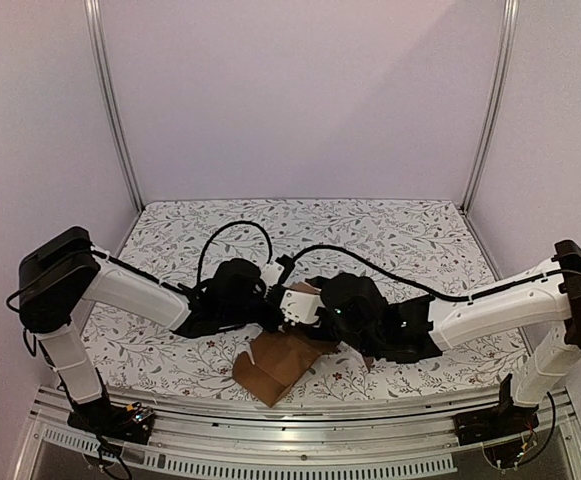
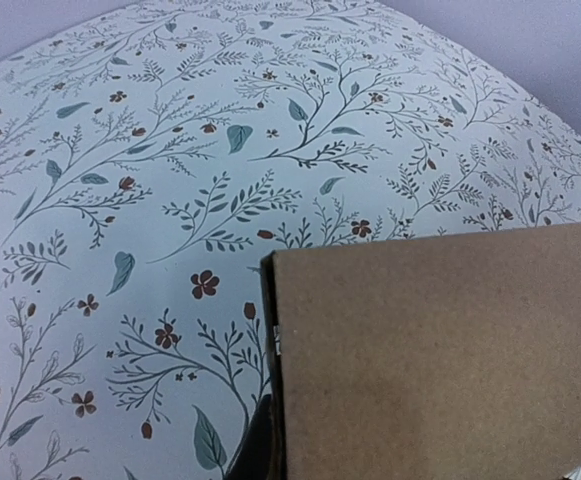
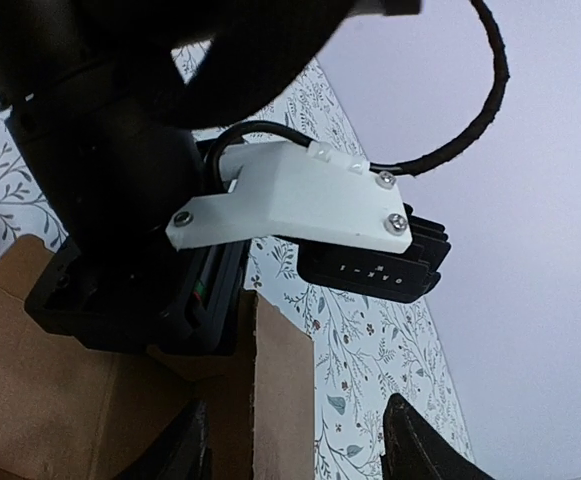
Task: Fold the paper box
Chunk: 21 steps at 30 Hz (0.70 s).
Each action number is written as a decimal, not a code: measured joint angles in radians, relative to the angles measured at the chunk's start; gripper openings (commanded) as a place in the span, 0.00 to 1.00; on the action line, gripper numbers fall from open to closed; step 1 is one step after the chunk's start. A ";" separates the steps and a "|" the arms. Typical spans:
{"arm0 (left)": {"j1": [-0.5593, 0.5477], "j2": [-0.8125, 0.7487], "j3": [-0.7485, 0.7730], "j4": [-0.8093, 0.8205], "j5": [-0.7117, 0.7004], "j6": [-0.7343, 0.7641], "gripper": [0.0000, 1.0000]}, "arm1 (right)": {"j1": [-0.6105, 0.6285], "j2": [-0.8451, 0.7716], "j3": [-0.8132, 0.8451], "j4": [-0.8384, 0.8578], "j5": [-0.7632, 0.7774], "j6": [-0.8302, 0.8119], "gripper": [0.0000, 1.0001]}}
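The paper box is plain brown cardboard, partly folded, lying near the table's front edge with one flap raised between the two grippers. My left gripper is shut on a panel of the box. One dark finger shows along the panel's left edge, and the other is hidden behind the cardboard. My right gripper faces it closely. Its fingers stand apart around an upright flap, with a gap on the flap's right side, so the right gripper is open.
A floral cloth covers the table. Metal frame posts stand at the back corners against plain walls. The left arm's wrist and its white camera mount fill the upper part of the right wrist view, very near my right fingers.
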 measured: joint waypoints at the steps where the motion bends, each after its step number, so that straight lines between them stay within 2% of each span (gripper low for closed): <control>1: 0.000 0.003 0.011 -0.002 0.004 0.008 0.00 | -0.002 -0.021 0.001 -0.018 -0.014 0.015 0.63; 6: 0.000 0.032 0.063 -0.008 0.020 0.042 0.00 | -0.027 -0.133 0.014 -0.113 -0.119 0.111 0.71; 10: 0.000 0.047 0.069 0.016 0.056 0.094 0.00 | -0.085 -0.238 0.014 -0.189 -0.220 0.195 0.70; 13: 0.000 0.048 0.063 0.040 0.081 0.146 0.00 | -0.137 -0.286 0.010 -0.221 -0.274 0.256 0.66; 16: 0.000 0.054 0.076 0.038 0.118 0.200 0.00 | -0.195 -0.314 0.001 -0.244 -0.326 0.325 0.54; 21: 0.000 0.097 0.139 0.032 0.169 0.266 0.00 | -0.295 -0.303 0.001 -0.275 -0.436 0.471 0.12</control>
